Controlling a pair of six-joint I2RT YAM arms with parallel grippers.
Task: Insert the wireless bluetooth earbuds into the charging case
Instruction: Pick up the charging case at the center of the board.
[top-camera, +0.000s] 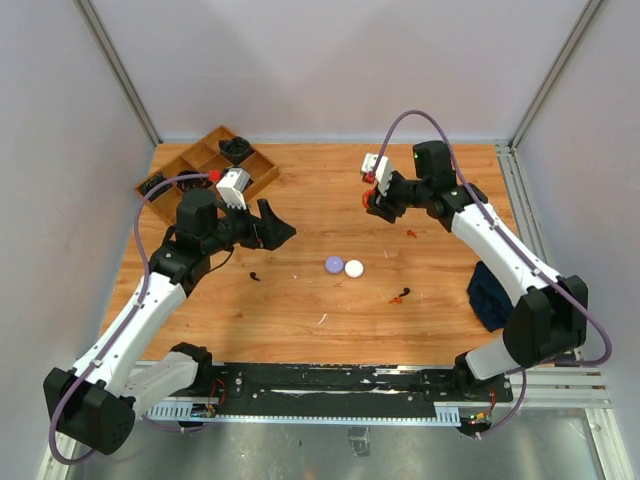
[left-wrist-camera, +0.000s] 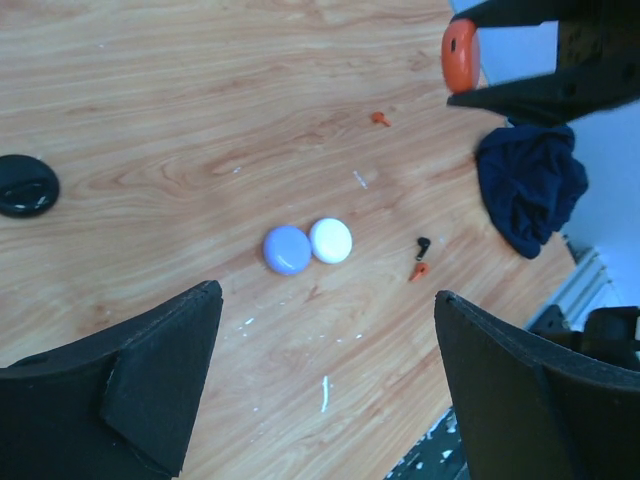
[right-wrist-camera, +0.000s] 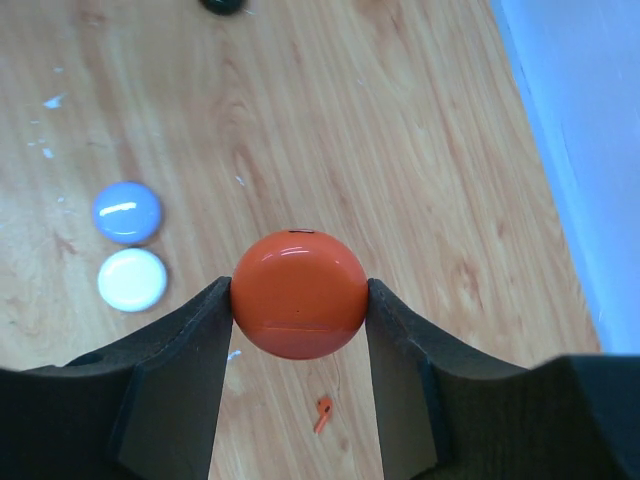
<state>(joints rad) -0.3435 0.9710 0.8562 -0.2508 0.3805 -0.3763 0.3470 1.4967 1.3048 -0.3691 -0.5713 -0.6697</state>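
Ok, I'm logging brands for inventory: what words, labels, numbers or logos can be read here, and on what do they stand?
No text can be read anywhere.
The orange case in the right gripper, the purple case, the white case and the black disc show plain glossy shells.
The white block on the left arm's wrist is too small to show any marking.

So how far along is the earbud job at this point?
Nothing visibly done: no case shows an earbud inside. In hand: the right gripper clamps the orange case, which looks closed; the left gripper is open and empty. Left: an orange earbud and a black and orange pair lie loose on the table, and the purple case and white case lie closed.
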